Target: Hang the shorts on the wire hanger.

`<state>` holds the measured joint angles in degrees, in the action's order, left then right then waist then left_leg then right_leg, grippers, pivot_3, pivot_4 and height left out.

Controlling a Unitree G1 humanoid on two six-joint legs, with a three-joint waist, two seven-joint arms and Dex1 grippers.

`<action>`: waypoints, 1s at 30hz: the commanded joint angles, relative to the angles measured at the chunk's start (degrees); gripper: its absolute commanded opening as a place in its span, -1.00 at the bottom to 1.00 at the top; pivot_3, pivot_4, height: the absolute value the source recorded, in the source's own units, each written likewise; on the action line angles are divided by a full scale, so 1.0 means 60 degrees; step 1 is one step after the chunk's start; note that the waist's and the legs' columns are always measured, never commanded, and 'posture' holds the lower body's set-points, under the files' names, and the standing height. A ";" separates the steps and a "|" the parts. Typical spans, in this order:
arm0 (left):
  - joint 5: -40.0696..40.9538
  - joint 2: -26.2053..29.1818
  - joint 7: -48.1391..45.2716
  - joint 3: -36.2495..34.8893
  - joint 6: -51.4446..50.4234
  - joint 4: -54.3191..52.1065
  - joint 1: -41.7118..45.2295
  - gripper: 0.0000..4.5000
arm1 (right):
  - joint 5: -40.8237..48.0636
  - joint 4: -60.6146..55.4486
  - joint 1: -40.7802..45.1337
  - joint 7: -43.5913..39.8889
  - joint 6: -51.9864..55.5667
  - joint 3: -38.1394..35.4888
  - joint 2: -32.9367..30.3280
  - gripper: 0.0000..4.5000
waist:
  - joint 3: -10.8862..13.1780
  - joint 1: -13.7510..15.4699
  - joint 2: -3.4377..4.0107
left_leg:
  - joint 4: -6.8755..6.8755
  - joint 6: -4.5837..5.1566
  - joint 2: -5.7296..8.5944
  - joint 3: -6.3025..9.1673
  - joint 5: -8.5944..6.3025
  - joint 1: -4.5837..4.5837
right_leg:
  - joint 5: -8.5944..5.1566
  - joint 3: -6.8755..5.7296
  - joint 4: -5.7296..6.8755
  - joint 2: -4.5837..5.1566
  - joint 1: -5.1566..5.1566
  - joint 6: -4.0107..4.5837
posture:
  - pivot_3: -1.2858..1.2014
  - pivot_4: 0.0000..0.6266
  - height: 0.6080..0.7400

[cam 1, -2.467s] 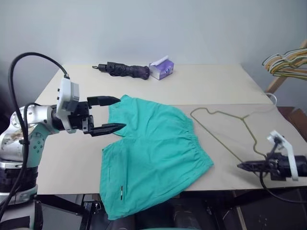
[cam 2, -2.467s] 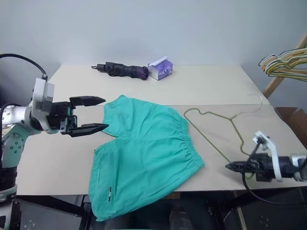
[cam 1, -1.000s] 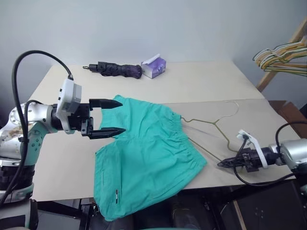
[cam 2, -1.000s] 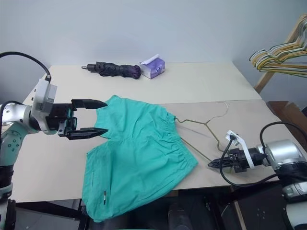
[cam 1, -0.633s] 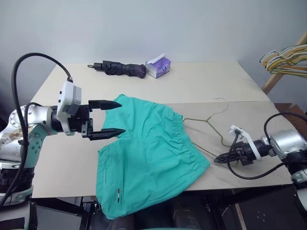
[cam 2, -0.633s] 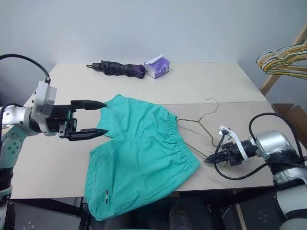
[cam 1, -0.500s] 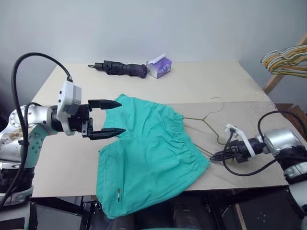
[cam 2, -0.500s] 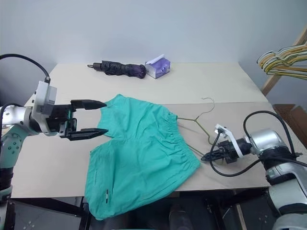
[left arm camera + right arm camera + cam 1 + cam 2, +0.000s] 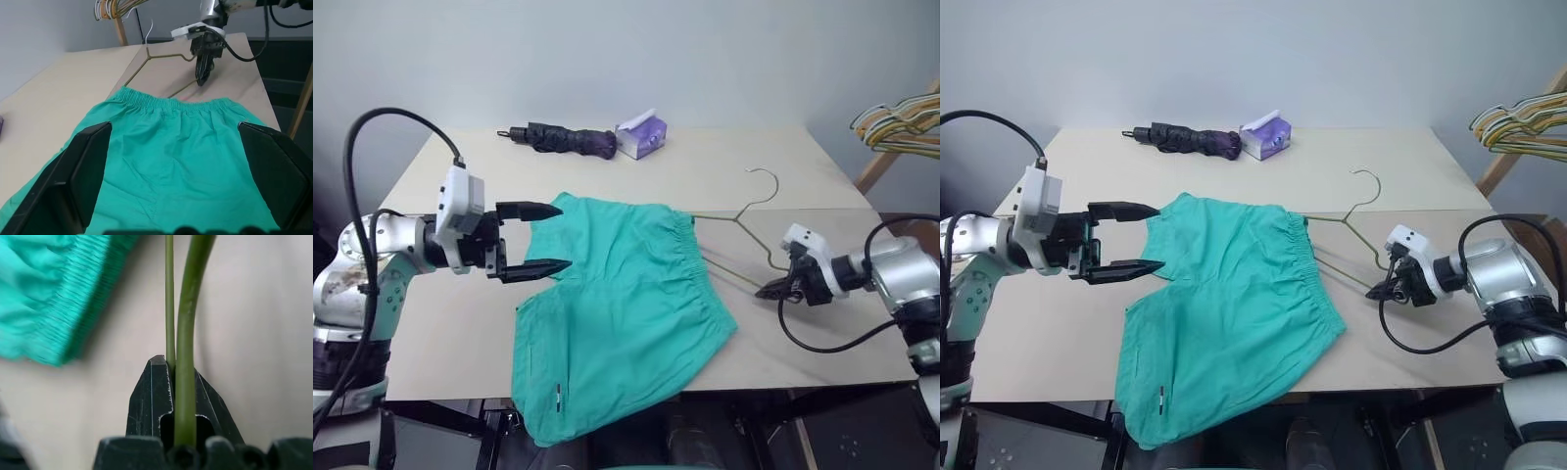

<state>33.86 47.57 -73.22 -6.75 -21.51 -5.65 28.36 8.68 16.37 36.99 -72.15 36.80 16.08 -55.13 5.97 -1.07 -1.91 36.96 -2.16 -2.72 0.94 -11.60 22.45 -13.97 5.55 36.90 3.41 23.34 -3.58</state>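
Right gripper (image 9: pixel 771 290) clamped on hanger (image 9: pixel 736 217) wire, hook end looks lifted off surface (image 9: pixel 705 171). Left gripper (image 9: pixel 546 238) wide open over shorts (image 9: pixel 622 313) edge.

Your arms are silver-grey metal with rounded joints and looping black cables; each wrist carries a white camera block, and each pincer (image 9: pixel 530 239) has two tapered black fingers.

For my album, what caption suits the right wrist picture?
Shut right claw pinching the olive wire hanger beside the teal shorts' waistband.
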 commanded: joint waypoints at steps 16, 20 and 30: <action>-0.3323 -0.1436 -0.2593 0.2204 0.6024 0.6294 0.4602 0.99 | 0.0526 -0.7837 0.0315 0.1503 0.3692 -0.0071 -0.0436 -1.00 | -0.0065 -0.0570 0.0003 | 0.0033 -0.0002 0.0001 0.0012 0.0004 0.0156 | 0.0020 -0.0004 0.0021 -0.0001 0.0139 -0.0002 | -0.06 -1.00 1.00; -0.3949 -0.1751 -0.3211 0.2997 0.7022 0.7548 0.5148 0.99 | 0.0909 -0.8115 0.0502 0.1431 0.3866 -0.0060 -0.0421 -1.00 | -0.0066 -0.0797 0.0001 | 0.0034 -0.0002 0.0001 0.0013 0.0004 0.0159 | 0.0019 -0.0003 0.0021 -0.0001 0.0140 -0.0004 | -0.07 -1.00 1.00; -0.4400 -0.2254 -0.3213 0.3770 0.8258 0.9085 0.5624 0.31 | 0.1688 -0.8261 0.0953 0.1458 0.4332 -0.0293 -0.0434 -1.00 | -0.0069 -0.1386 0.0000 | 0.0045 0.0000 0.0001 0.0031 0.0004 0.0167 | 0.0022 -0.0002 0.0033 -0.0001 0.0143 -0.0012 | -0.09 -1.00 1.00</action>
<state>6.80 34.20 -92.27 16.10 26.91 48.62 60.43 17.19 -31.18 40.87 -63.49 62.20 17.21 -57.28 5.56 -9.39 -1.91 37.23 -2.16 -2.71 1.12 -11.57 23.45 -13.84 5.53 37.10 3.40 24.20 -3.65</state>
